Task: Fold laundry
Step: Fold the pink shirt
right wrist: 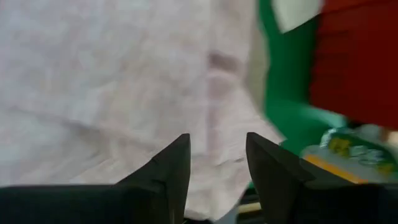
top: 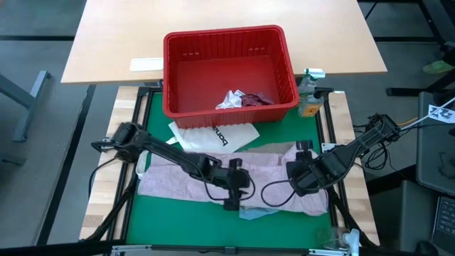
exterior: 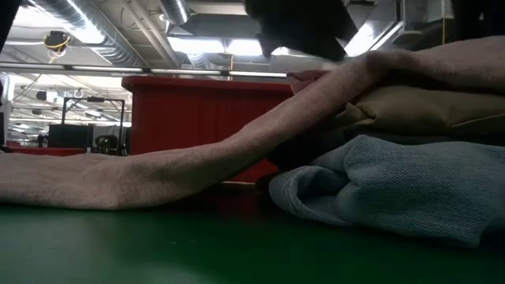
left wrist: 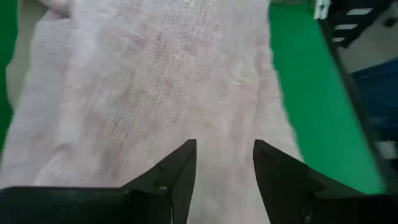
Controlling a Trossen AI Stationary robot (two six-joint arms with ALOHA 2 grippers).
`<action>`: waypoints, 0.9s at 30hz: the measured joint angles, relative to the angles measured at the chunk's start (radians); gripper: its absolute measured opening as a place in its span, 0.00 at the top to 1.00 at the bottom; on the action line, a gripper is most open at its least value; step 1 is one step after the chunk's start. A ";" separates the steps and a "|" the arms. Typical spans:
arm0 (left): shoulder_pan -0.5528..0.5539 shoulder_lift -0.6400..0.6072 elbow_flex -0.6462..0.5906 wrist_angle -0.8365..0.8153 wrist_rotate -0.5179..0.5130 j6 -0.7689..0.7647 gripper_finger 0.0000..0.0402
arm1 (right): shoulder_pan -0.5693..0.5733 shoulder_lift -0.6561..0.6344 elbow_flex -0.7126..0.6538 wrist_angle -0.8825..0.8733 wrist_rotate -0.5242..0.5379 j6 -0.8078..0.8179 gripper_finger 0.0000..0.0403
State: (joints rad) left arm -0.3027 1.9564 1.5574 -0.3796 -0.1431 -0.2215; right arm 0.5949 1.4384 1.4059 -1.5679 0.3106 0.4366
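Both hands parted and empty over pink garment (top: 185, 178), left hand (left wrist: 224, 171), right hand (right wrist: 217, 165), tote lettering (top: 219, 133) illegible

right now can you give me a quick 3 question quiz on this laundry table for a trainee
1. True or false: the red basket still holds a few small cloth pieces.
2. Which garment do both pincers hover over? A) the mottled pink garment B) the white tote bag C) the light blue garment
3. Fill in: the fingers of the left pincer and right pincer stand ____.

Key: 1 true; 2 A; 3 open
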 joint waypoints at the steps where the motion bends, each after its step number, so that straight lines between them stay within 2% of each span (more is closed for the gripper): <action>1: 0.000 -0.029 0.000 -0.039 0.011 -0.013 0.62 | 0.000 0.000 0.001 0.003 0.027 0.000 0.61; 5: -0.009 -0.129 0.000 -0.235 0.033 -0.098 0.62 | 0.000 0.000 0.002 0.013 0.036 0.002 0.61; 9: -0.049 -0.211 0.000 -0.447 0.029 -0.259 0.62 | 0.000 0.000 0.002 0.077 0.002 0.003 0.61; 16: -0.218 -0.243 0.000 -0.706 -0.030 -0.600 0.62 | 0.000 0.000 0.002 0.215 -0.045 0.003 0.61; 23: -0.432 -0.233 -0.001 -0.768 -0.181 -0.833 0.62 | 0.000 0.000 0.002 0.243 -0.060 0.003 0.61; 27: -0.526 -0.233 -0.001 -0.731 -0.188 -0.939 0.62 | 0.000 0.000 0.002 0.243 -0.060 0.003 0.61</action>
State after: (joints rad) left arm -0.8283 1.7237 1.5566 -1.1103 -0.3315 -1.1609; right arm 0.5949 1.4387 1.4075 -1.3251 0.2504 0.4397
